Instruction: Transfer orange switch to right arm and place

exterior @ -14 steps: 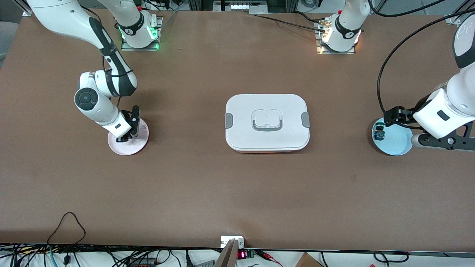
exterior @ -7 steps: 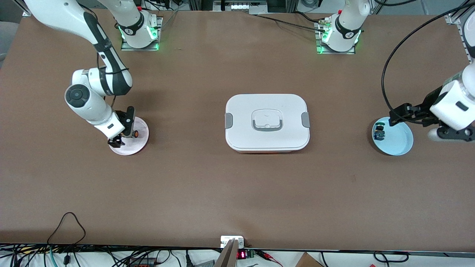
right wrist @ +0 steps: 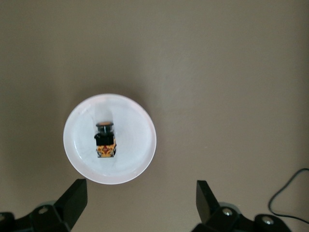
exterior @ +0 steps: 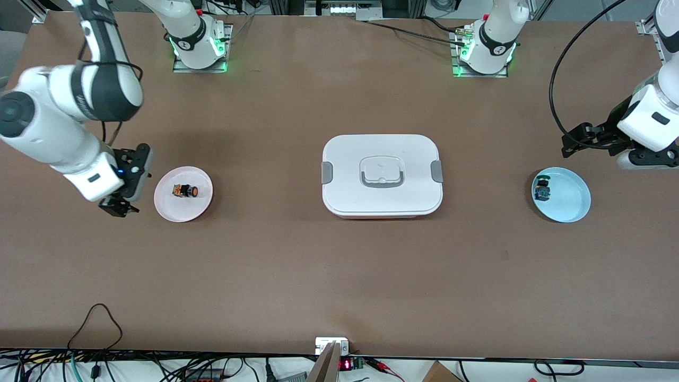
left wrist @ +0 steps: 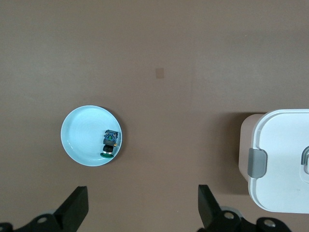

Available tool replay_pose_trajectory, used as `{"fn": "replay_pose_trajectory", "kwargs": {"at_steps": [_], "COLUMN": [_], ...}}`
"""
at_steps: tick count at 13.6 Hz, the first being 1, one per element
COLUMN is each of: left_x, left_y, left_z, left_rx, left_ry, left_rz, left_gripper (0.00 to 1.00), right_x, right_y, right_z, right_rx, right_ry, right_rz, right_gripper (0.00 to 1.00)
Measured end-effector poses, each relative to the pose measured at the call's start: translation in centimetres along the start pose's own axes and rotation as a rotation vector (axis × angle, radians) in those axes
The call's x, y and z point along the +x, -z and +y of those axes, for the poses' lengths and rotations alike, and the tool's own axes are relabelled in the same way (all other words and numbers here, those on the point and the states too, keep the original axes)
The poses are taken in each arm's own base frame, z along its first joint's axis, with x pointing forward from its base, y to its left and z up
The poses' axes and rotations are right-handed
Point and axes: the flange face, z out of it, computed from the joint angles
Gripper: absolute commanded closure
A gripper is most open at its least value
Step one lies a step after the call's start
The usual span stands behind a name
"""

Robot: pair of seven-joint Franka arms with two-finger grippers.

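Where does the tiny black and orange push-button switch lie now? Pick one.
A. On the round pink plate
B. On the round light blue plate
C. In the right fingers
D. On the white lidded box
A: the tiny black and orange push-button switch lies on the round pink plate, free of the open right gripper.

Matt brown table (exterior: pixel 265 265); smooth glossy white plastic box (exterior: pixel 382 204).

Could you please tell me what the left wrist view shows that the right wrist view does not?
Only the left wrist view shows the blue plate holding the blue-green switch, plus a corner of the white lidded box. Only the right wrist view shows the pink plate with the orange switch lying on it. Both share the brown table and an open claw.
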Motion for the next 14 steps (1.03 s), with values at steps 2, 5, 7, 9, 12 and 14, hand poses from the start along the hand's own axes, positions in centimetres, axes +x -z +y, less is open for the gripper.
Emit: {"fn": "replay_pose_trajectory", "kwargs": {"at_steps": [2, 5, 7, 9, 12, 14], "left_x": [0.0, 0.1, 0.0, 0.0, 0.0, 0.0], "left_y": [0.0, 0.2, 0.2, 0.3, 0.3, 0.3], "left_z": [0.3, 1.1, 1.3, 1.3, 1.3, 1.3], "left_rx": [0.002, 0.002, 0.001, 0.001, 0.002, 0.002], "left_ry": [-0.012, -0.062, -0.07, -0.072, -0.072, -0.072], "left_rz": [0.003, 0.017, 0.018, 0.019, 0.021, 0.021], "left_gripper": [0.0, 0.0, 0.0, 0.0, 0.0, 0.0], "right_x": [0.4, 0.8, 1.2, 1.3, 1.6, 1.9], "right_y": [3.5, 5.7, 5.5, 5.0, 4.3, 4.5], "right_z": [0.8, 0.6, -0.1, -0.9, -2.2, -2.9], "right_rx": [-0.011, 0.019, 0.081, 0.141, 0.226, 0.266], "right_ry": [-0.077, -0.336, -0.568, -0.808, -1.121, -1.241], "right_rz": [0.036, 0.05, 0.036, -0.01, -0.094, -0.133], "right_gripper": [0.0, 0.0, 0.0, 0.0, 0.0, 0.0]}}
